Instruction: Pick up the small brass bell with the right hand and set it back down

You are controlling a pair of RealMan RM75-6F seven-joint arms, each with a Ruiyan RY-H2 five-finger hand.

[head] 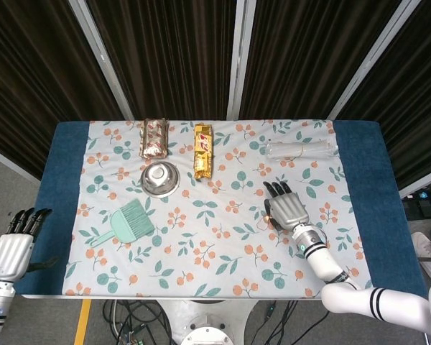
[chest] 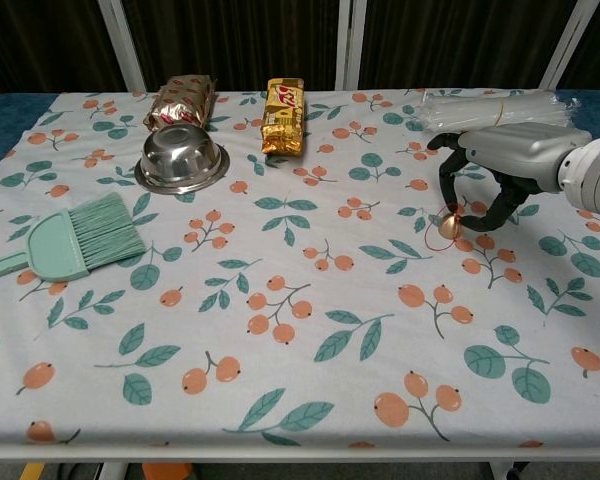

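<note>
The small brass bell (chest: 450, 223) lies tilted on the flowered cloth at the right, its round mouth turned toward the chest camera. My right hand (chest: 503, 160) arches over it, with fingers (chest: 446, 178) curled down on the bell's far side and the thumb (chest: 492, 217) low on its right. I cannot tell whether they press on the bell. In the head view the bell (head: 267, 219) peeks out at the left edge of the right hand (head: 286, 207). My left hand (head: 16, 243) hangs off the table's left front corner, fingers straight, holding nothing.
A clear plastic pack (chest: 495, 108) lies just behind the right hand. A gold snack bag (head: 203, 149), a foil packet (head: 155, 138) and a steel bowl (head: 160, 177) sit at the back centre-left. A teal brush (head: 129, 221) lies on the left.
</note>
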